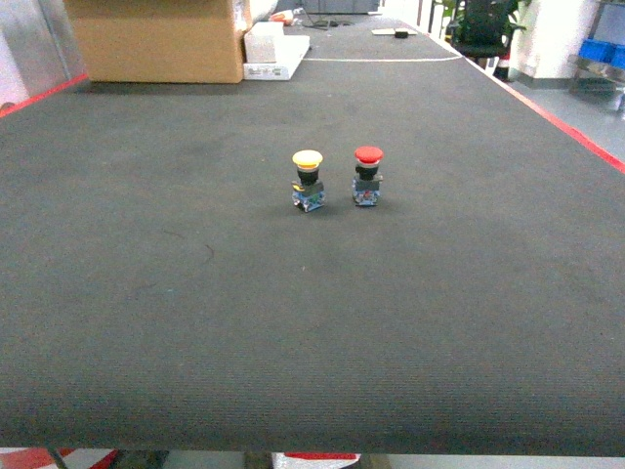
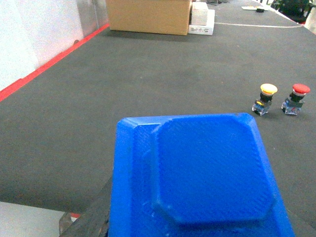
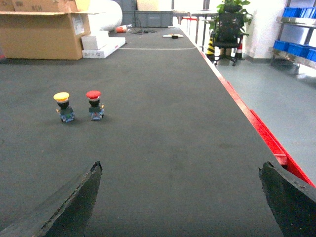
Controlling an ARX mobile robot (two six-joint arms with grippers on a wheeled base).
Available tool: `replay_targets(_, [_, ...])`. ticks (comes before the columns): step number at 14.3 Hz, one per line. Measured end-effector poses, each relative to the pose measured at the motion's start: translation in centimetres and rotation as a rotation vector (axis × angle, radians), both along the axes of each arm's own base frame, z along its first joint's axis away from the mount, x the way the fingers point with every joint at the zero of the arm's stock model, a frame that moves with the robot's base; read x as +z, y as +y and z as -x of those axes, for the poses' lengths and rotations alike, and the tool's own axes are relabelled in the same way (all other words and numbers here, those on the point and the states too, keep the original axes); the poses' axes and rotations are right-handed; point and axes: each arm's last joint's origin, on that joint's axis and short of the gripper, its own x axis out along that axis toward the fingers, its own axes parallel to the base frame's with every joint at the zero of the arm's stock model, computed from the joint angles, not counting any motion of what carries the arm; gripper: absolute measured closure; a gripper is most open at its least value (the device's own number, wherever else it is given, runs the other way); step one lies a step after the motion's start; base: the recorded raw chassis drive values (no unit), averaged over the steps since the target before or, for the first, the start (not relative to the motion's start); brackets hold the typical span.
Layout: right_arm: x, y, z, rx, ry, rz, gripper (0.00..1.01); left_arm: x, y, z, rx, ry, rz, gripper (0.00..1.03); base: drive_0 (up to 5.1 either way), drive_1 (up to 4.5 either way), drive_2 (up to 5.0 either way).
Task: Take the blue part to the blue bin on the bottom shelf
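Spanning all three views, the dark ribbed desk [image 1: 146, 293] carries a cardboard box [image 1: 156, 39] at its far left. Past its red-edged right side, well apart from the robot, stands a steel rack with blue bins [image 3: 291, 47]; which of these levels is the bottom shelf cannot be told.

The blue part [image 2: 207, 173] fills the lower half of the left wrist view: a flat, glossy plastic piece with a raised, corner-cut centre panel and a finely textured face, its long axis running away from the camera. It hangs over the near desk edge directly at the left pincer [image 2: 94, 217], whose jaws it hides except for one dark finger. With nothing else under it, the part is judged to be clamped there, so the left arm is the one to carry it rightward.

The right pincer [image 3: 180, 167] is spread wide and empty.

Mid-desk stand a yellow push-button [image 1: 308, 181] and a red push-button [image 1: 367, 176], close beside each other.
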Motion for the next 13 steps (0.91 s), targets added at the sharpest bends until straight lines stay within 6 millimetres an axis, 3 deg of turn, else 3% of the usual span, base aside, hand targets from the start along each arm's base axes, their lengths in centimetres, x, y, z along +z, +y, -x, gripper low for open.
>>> replay_targets(13, [0.00,0.00,0.00,0.000,0.000,0.000,0.03,-0.06,-0.01,-0.03,0.003,0.007,-0.004,0.59,-0.1,-3.74,3.6])
